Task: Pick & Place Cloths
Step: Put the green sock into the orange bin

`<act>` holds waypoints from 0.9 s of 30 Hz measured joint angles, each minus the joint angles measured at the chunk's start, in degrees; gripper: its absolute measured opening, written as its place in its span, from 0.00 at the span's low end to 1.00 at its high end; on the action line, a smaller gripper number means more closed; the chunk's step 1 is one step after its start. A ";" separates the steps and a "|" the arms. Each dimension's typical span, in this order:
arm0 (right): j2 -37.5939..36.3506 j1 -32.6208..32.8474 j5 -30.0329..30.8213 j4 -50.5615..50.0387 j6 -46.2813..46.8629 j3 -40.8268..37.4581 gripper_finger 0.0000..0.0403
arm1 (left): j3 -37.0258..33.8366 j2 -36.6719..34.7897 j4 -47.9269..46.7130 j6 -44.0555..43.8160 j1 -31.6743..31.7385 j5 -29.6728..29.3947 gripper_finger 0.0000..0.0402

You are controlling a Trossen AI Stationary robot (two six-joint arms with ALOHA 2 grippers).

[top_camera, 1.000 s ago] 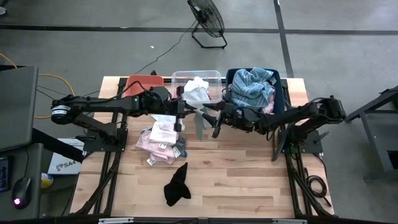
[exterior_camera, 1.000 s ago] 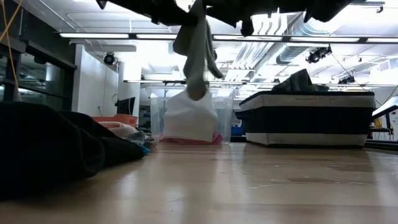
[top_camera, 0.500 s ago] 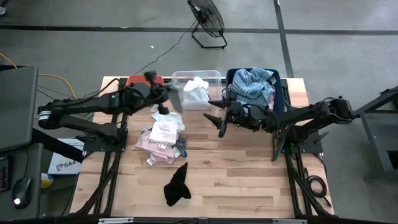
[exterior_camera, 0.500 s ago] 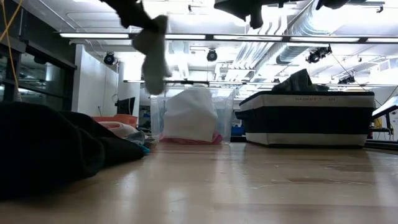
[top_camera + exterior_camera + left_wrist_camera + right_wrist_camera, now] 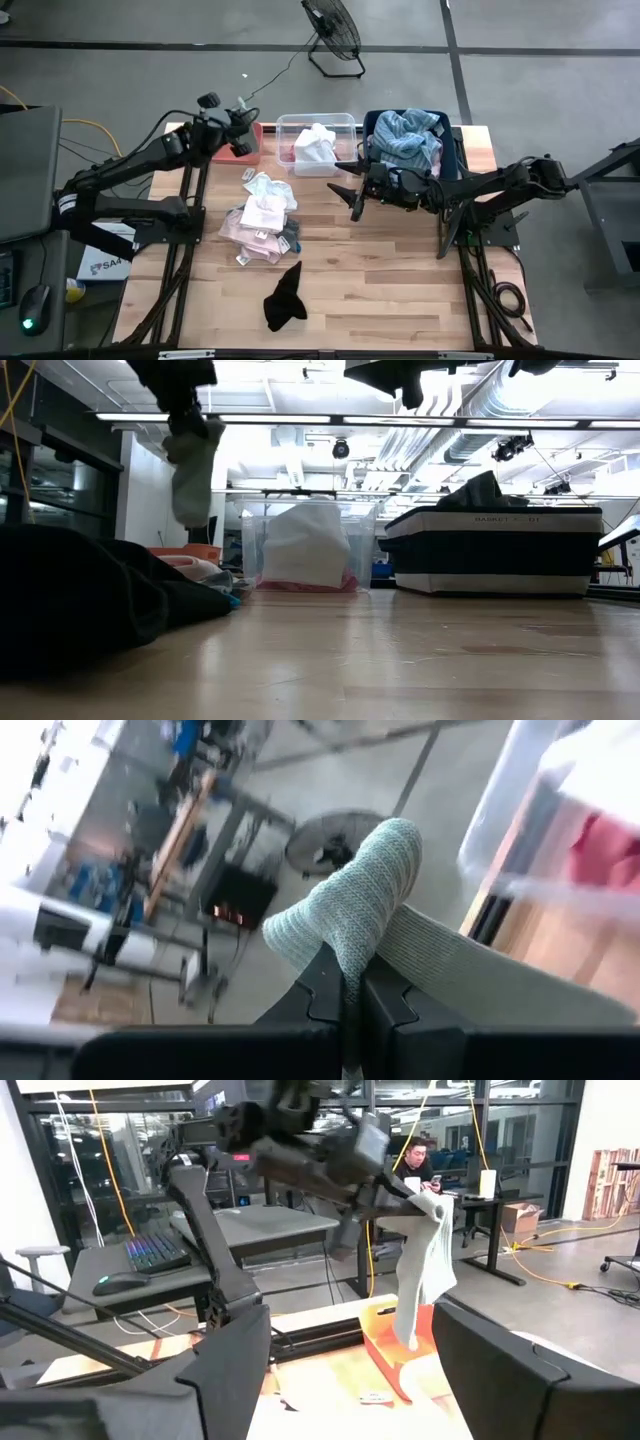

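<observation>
My left gripper [image 5: 244, 141] is shut on a pale grey-green knit cloth [image 5: 192, 472] over the orange bin [image 5: 232, 131] at the table's far left. The right wrist view shows this cloth [image 5: 421, 1288] hanging above the bin [image 5: 398, 1346]. My right gripper [image 5: 347, 199] stands open and empty above the table's middle, in front of the clear bin [image 5: 316, 124]. A pile of pink, white and grey cloths [image 5: 262, 221] lies on the table. A black cloth [image 5: 284, 298] lies nearer the front edge. My left gripper pinches the grey-green cloth between its two fingers [image 5: 325, 992], at a bunched part [image 5: 352, 942] near its upper end. The fingers reach out nearly level, slightly downward. The cloth hangs slack below them [image 5: 412, 1315], clear of the table and above the orange bin.
The clear bin holds a white cloth [image 5: 315, 146]. The dark blue bin [image 5: 453, 150] at the far right holds a blue-striped cloth [image 5: 405, 139]. A person [image 5: 415, 1158] sits at a desk beyond the table. Bare wood lies at the table's near right.
My left gripper has carried the grey-green cloth from the table's middle, near my right gripper, toward the far left edge until it is over the orange bin, turning from pointing right to pointing toward the far side. The cloth has stayed hanging below it. My right gripper has hardly moved.
</observation>
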 joint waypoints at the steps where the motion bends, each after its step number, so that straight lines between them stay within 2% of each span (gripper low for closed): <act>1: 0.00 0.00 0.00 -0.03 0.00 0.00 0.67 | -0.02 0.13 -0.67 -0.19 1.66 0.90 0.00; 7: 0.01 0.00 0.02 -0.51 0.00 0.00 0.67 | -0.83 1.47 -0.84 -2.46 10.03 5.21 0.00; 15: 0.04 0.00 0.04 -0.67 0.02 0.00 0.67 | -6.95 4.43 3.53 -2.37 18.36 7.29 0.00; 19: 0.04 0.00 0.04 -0.65 0.25 0.00 0.67 | -9.18 6.86 7.33 -2.43 20.14 7.53 0.00; 24: 0.05 0.00 0.04 -1.07 1.29 0.00 0.67 | -9.53 10.83 4.66 -4.73 20.62 8.62 0.00; 27: 0.07 0.00 0.04 -1.09 1.29 0.00 0.67 | -9.53 13.12 3.11 -6.99 20.64 11.20 0.00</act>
